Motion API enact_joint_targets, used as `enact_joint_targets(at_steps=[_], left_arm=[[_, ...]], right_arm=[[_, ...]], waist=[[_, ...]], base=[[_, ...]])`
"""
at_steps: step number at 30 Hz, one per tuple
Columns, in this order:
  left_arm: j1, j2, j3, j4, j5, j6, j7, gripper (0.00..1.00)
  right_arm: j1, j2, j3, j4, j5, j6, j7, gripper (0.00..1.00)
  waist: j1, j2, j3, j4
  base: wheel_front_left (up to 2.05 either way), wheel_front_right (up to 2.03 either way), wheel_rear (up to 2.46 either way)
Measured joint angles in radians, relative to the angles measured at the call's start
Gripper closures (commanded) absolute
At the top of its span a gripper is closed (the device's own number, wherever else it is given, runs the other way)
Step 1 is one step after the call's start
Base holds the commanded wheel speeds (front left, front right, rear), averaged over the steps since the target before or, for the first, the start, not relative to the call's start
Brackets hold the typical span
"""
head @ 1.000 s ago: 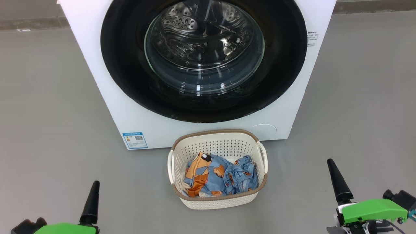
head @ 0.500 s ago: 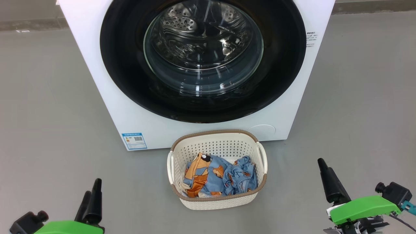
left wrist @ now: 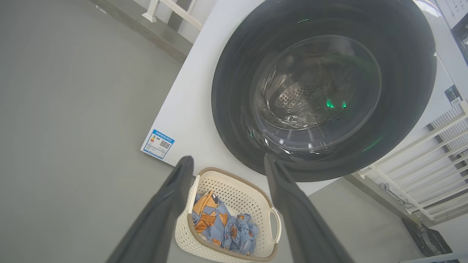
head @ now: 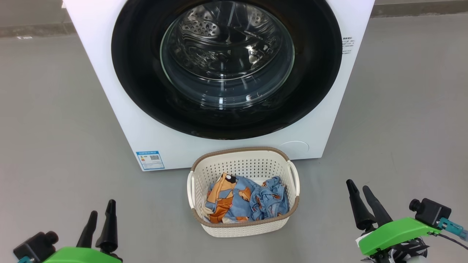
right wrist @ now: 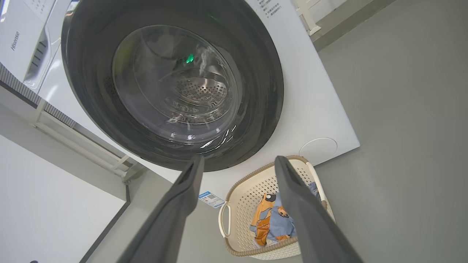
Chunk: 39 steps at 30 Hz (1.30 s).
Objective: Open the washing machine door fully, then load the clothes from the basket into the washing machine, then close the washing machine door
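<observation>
1. Since only one finger of the left gripper (head: 102, 207) showed in the head view a second ago, the new bit is that it's rolled round. Both fingers show now, spread apart and holding nothing. It sits low on the left, well apart from everything.
2. The door (head: 226, 65) on the washer (head: 146, 146) hasn't budged and is shut flush, so step one isn't started.
3. The basket (head: 241, 150) is on the floor (head: 55, 109) just in front of the washer, below the door, with the clothes (head: 245, 202) all piled inside. Same as before; the tiny shift in the picture looks like the head moving.
4. The right gripper (head: 357, 184) has crept inward toward the basket and turned too. Its fingers are spread and empty. My guess is both arms are just lining up, door first.
</observation>
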<state>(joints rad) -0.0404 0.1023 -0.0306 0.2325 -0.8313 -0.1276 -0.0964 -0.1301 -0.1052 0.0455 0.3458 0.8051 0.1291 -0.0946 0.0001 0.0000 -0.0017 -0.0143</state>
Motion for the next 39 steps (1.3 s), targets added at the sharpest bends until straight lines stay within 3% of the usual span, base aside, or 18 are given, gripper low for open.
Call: enact_joint_targets(at_steps=[25,39], left_arm=[[0.003,0.012,0.019,-0.001,0.380,0.000,-0.072,0.00],[0.042,0.007,0.017,-0.017,0.554,0.009,-0.108,0.00]], right_arm=[[-0.021,0.004,-0.029,0.051,-0.434,0.000,-0.074,0.00],[-0.035,0.000,-0.028,0.065,-0.612,0.000,-0.110,0.00]], waist=[[0.0000,0.0000,-0.002,-0.008],[0.0000,0.0000,-0.016,-0.005]], base=[[0.00,0.00,0.00],[0.00,0.00,0.00]])
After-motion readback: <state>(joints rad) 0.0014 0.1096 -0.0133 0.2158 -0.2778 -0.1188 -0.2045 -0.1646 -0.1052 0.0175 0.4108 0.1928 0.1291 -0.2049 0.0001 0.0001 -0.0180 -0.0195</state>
